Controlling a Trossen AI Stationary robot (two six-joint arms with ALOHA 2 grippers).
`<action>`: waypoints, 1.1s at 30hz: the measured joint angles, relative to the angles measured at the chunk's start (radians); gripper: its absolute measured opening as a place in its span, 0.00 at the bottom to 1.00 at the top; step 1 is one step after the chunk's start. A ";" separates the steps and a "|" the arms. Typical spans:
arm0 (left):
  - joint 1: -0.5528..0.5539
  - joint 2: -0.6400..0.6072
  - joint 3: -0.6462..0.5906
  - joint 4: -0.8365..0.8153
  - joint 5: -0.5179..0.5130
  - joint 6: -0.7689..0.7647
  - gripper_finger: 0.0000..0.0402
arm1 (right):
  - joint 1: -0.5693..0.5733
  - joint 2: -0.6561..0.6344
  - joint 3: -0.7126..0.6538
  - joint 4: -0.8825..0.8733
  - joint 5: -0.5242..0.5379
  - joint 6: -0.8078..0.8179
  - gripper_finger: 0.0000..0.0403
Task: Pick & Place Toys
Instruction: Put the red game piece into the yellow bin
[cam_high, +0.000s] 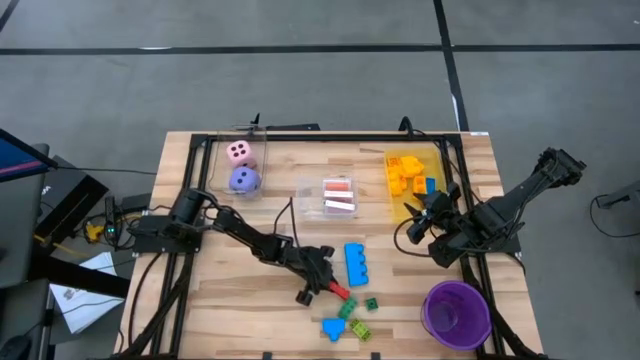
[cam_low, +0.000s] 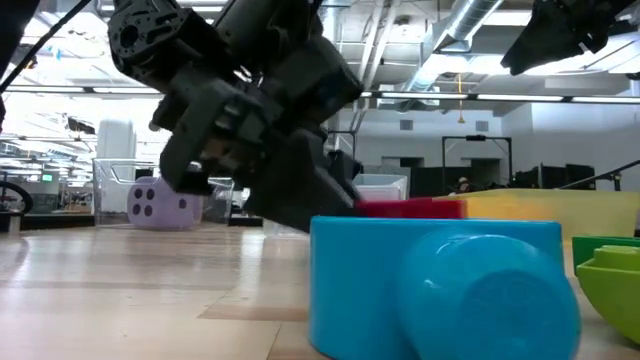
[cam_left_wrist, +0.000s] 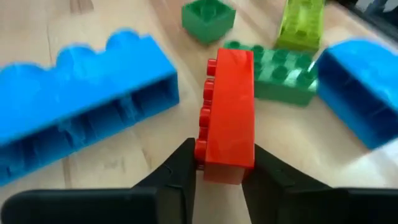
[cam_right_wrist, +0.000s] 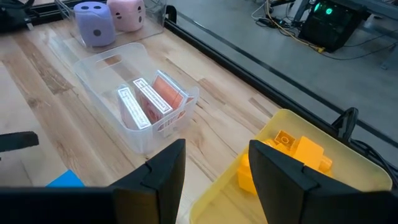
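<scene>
A red brick (cam_left_wrist: 230, 106) lies on its side on the wooden table, with my left gripper (cam_left_wrist: 225, 168) shut on its near end, low over the table's middle front (cam_high: 328, 283). Around it lie a long blue brick (cam_high: 357, 262), another blue piece (cam_high: 333, 328) and small green bricks (cam_high: 350, 310). My right gripper (cam_right_wrist: 214, 168) hangs open with nothing in it, above the table at the right (cam_high: 415, 212), between a clear bin of cards (cam_right_wrist: 146, 102) and a yellow bin of yellow bricks (cam_right_wrist: 298, 152). My left gripper pinches the red brick's near end (cam_left_wrist: 229, 163) between its two fingers. One finger (cam_left_wrist: 180, 168) is on the studded face, the other on the opposite face. The fingers come slanting down from the table's left and lie along the brick. The brick rests on the table.
A purple cup (cam_high: 456, 312) stands at the front right. A pink die and a purple die (cam_high: 243, 165) sit in a clear bin at the back left. Bare wood lies at the front left of the table.
</scene>
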 joint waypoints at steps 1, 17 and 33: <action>0.001 -0.006 0.000 0.002 0.000 0.000 0.22 | 0.000 0.000 0.000 0.002 -0.003 -0.002 0.42; -0.005 -0.083 0.000 0.038 -0.304 0.016 0.22 | 0.001 0.051 0.000 0.475 -0.116 -0.518 0.42; -0.122 -0.182 0.000 0.029 -0.706 0.089 0.22 | -0.021 0.261 0.000 1.095 -0.508 -1.152 0.42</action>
